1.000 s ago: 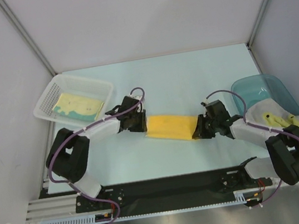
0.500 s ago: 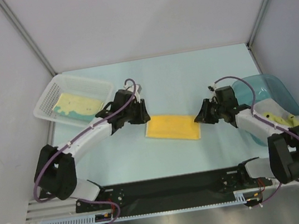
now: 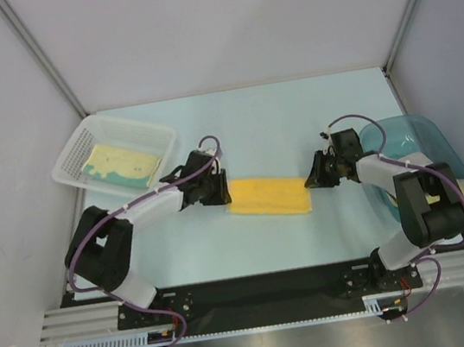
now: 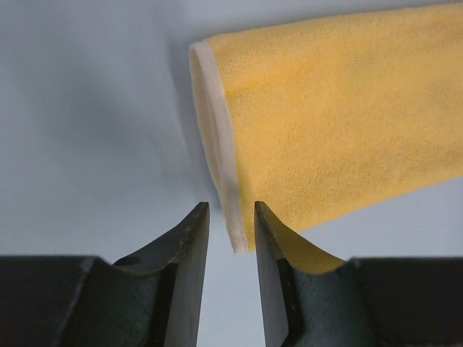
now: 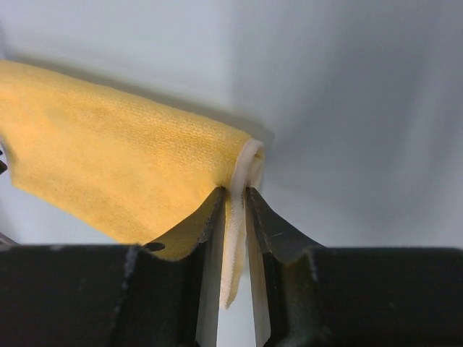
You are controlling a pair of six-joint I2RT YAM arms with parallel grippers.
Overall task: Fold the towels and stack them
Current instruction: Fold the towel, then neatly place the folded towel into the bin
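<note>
An orange-yellow towel with a white edge lies folded on the table between my two grippers. My left gripper is at its left end. In the left wrist view the jaws stand a little apart, with the towel's white-edged near corner between the tips. My right gripper is at the towel's far right corner. In the right wrist view it is shut on the white edge of the towel. A pale yellow and teal towel lies in the white basket.
The white mesh basket stands at the back left. A blue translucent tub stands at the right with a pale cloth draped over its near rim, behind my right arm. Grey walls close in both sides.
One second ago both grippers were at the towel's ends. Half a second ago they had drawn back, leaving it flat. Now both are back at its ends, the right one shut on the edge.
</note>
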